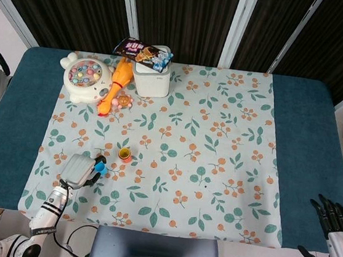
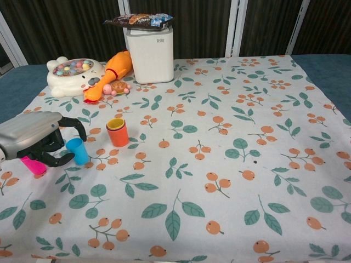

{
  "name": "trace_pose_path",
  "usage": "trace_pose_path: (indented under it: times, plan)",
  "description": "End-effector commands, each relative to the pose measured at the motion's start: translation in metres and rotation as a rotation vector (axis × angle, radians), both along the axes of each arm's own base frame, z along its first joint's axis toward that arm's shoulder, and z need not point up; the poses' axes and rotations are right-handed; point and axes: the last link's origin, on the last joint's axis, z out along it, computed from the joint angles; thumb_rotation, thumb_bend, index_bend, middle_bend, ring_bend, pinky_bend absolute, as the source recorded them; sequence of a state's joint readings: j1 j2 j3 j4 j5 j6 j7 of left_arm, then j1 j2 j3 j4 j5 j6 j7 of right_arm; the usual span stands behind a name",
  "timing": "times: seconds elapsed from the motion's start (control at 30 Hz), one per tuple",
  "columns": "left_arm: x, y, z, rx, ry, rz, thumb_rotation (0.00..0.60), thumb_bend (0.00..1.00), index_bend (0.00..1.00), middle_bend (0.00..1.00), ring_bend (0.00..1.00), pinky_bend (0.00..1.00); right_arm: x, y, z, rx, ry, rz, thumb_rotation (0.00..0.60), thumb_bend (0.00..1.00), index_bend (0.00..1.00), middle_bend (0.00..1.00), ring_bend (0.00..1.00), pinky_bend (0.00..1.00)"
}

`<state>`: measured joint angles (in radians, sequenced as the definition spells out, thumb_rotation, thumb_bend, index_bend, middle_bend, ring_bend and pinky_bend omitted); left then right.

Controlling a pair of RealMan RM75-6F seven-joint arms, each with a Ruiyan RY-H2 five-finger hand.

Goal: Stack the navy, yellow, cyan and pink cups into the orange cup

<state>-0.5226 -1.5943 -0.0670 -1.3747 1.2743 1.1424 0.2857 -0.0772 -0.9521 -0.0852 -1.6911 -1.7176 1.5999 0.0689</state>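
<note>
Left hand (image 2: 34, 139): lower left of chest view, fingers curled round cyan cup (image 2: 77, 151), touching; firm grip cannot be told.
Cyan cup: upright on cloth, lower left.
Pink cup (image 2: 33, 165): partly under left hand, far left.
Orange cup (image 2: 117, 132): upright, just right of cyan cup; yellow cup (image 2: 115, 124) nested inside.
Right hand (image 1: 336, 233): lower right corner of head view, off table, fingers apart, holding nothing.
Bin (image 2: 149, 52): upper centre-left, snack packet (image 2: 140, 21) on top.
</note>
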Motion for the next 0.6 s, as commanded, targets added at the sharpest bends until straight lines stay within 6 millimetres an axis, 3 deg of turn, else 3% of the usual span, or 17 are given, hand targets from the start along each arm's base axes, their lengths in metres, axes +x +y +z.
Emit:
trace_pose_path:
  times: [0.03, 0.4, 0.6]
  plan:
    - [-0.001, 0.001, 0.0, -0.002, 0.002, 0.004, 0.6, 0.38, 0.41, 1.0, 1.0, 1.0, 0.0, 0.0, 0.0, -0.001, 0.0, -0.001, 0.6, 0.21, 0.0, 0.0, 0.0, 0.0]
    - [-0.001, 0.004, 0.001, 0.008, -0.003, 0.004, 0.6, 0.39, 0.52, 1.0, 1.0, 1.0, 0.0, -0.001, -0.001, 0.0, 0.002, -0.002, 0.6, 0.21, 0.0, 0.0, 0.0, 0.0]
    - [0.016, 0.012, 0.017, 0.062, -0.049, -0.027, 0.6, 0.39, 0.56, 1.0, 1.0, 1.0, 0.0, -0.001, -0.002, 0.004, 0.003, -0.002, 0.6, 0.21, 0.0, 0.0, 0.0, 0.0]
